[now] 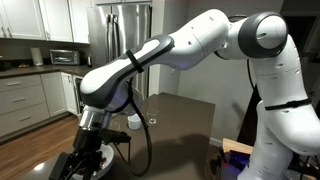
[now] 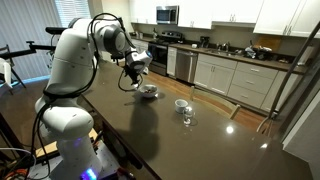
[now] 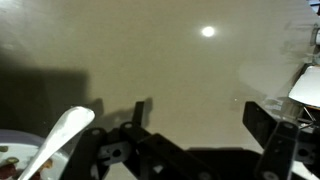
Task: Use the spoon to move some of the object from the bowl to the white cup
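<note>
Jaws wide apart, nothing between them, and our gripper (image 3: pixel 195 120) hangs over bare table (image 3: pixel 180 50). Nearest to it, in the wrist view, the spoon (image 3: pixel 60 142) lies just off the left jaw, outside the gap. Its long axis runs on a slant, rounded end up towards that jaw, the rest dropping away into the bowl (image 3: pixel 12 140), where the brown pieces (image 3: pixel 6 160) sit. So we judge the move goes sideways to the left, turning to straddle that slanted line. Farthest off, the cup (image 3: pixel 306 85) waits past the bowl, on the left jaw's side.
</note>
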